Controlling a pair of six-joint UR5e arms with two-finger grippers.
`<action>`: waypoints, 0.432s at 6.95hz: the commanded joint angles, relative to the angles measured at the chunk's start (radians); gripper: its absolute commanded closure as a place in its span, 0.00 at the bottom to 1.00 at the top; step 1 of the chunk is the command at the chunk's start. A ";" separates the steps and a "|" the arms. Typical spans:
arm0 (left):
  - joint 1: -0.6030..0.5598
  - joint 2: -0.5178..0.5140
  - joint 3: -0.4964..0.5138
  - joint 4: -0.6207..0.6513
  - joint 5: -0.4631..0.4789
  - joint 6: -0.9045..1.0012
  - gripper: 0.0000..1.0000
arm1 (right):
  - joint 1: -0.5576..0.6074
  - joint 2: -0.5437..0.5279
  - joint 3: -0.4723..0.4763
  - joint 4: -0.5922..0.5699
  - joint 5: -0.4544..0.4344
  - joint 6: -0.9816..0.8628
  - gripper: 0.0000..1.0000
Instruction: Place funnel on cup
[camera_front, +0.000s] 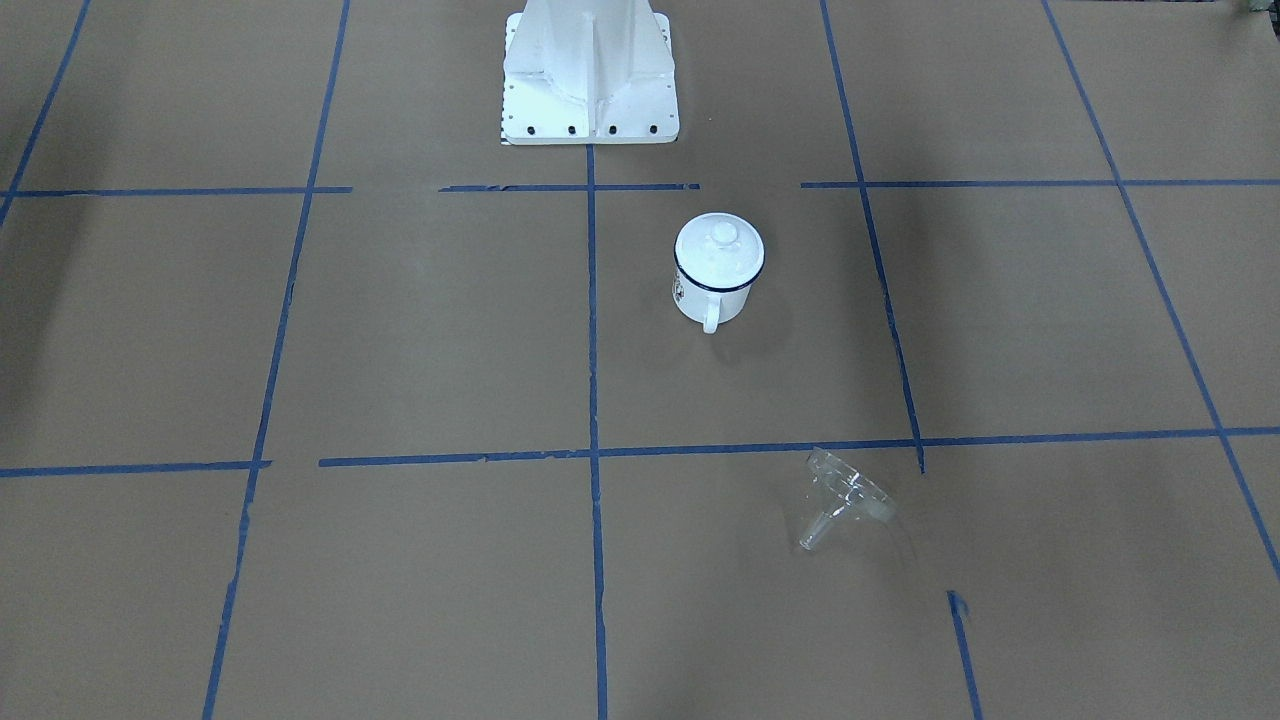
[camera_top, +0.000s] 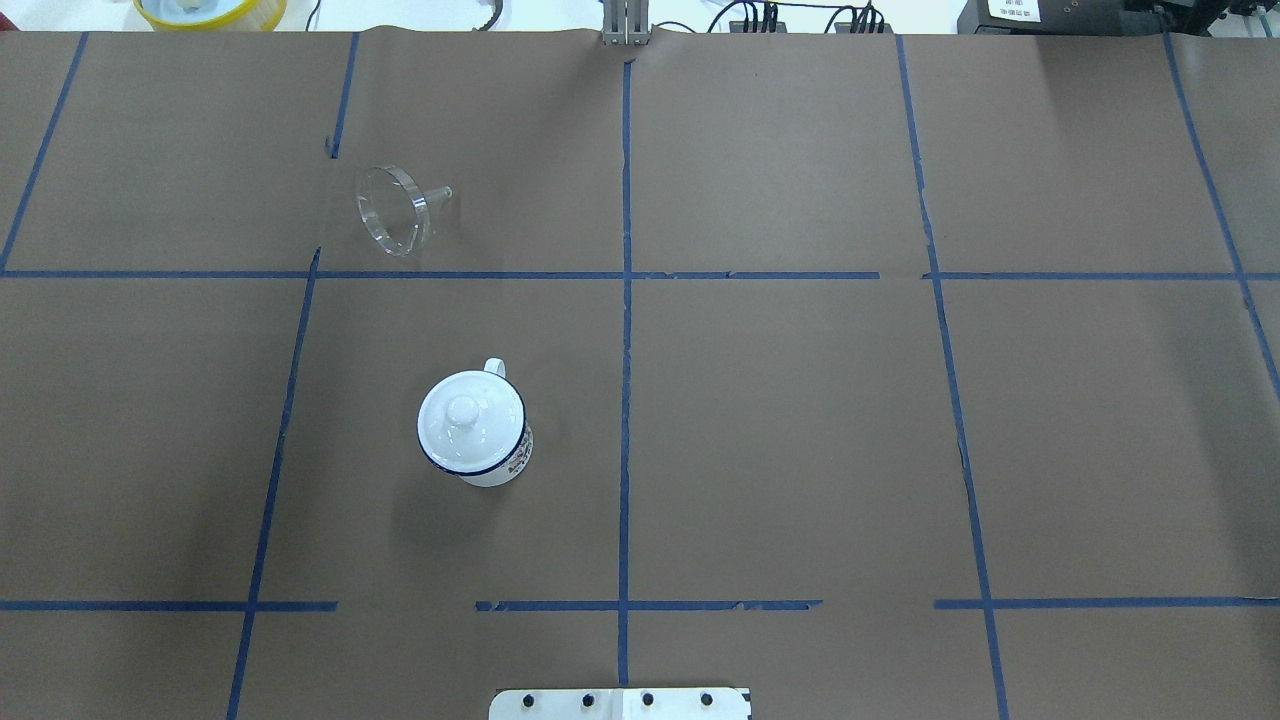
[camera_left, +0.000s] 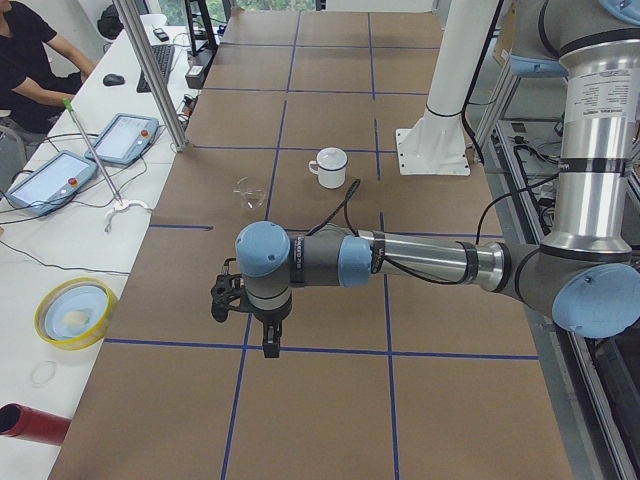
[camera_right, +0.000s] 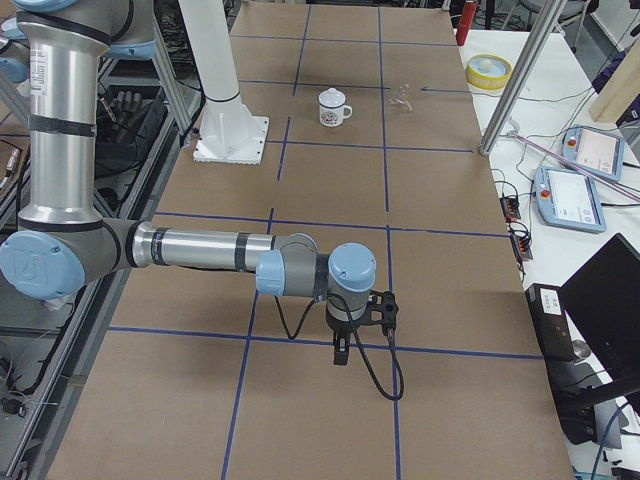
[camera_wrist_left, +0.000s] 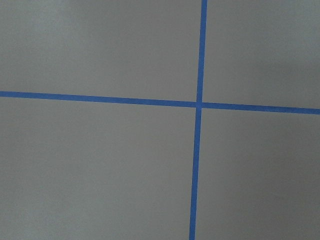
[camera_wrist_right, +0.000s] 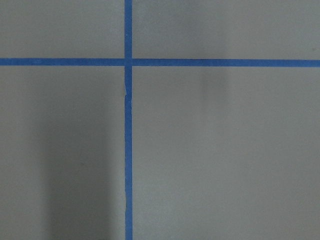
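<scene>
The clear funnel (camera_front: 845, 495) lies on its side on the brown table, also in the overhead view (camera_top: 392, 210), with its spout off to one side. The white mug (camera_front: 705, 300) with a blue rim stands upright (camera_top: 505, 465) with a round white knobbed lid (camera_top: 465, 415) on it, about a grid cell from the funnel. My left gripper (camera_left: 268, 340) and my right gripper (camera_right: 341, 350) hang over the table ends, far from both objects. They show only in the side views, so I cannot tell if they are open or shut. The wrist views show only paper and tape.
The white robot base (camera_front: 590, 80) stands at the table's robot-side edge. Blue tape lines grid the brown paper. A yellow bowl (camera_left: 72, 312), a red cylinder (camera_left: 30, 425), tablets and a metal post (camera_left: 150, 70) sit on the side bench, where an operator (camera_left: 35, 60) sits.
</scene>
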 joint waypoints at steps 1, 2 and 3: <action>0.005 -0.009 0.015 -0.009 -0.001 -0.001 0.00 | 0.000 0.000 0.000 0.000 0.000 0.000 0.00; 0.005 -0.002 0.011 -0.010 -0.003 0.001 0.00 | 0.000 0.000 0.000 0.000 0.000 0.000 0.00; 0.003 -0.006 0.003 -0.010 -0.003 -0.007 0.00 | 0.000 0.000 0.000 0.000 0.000 0.000 0.00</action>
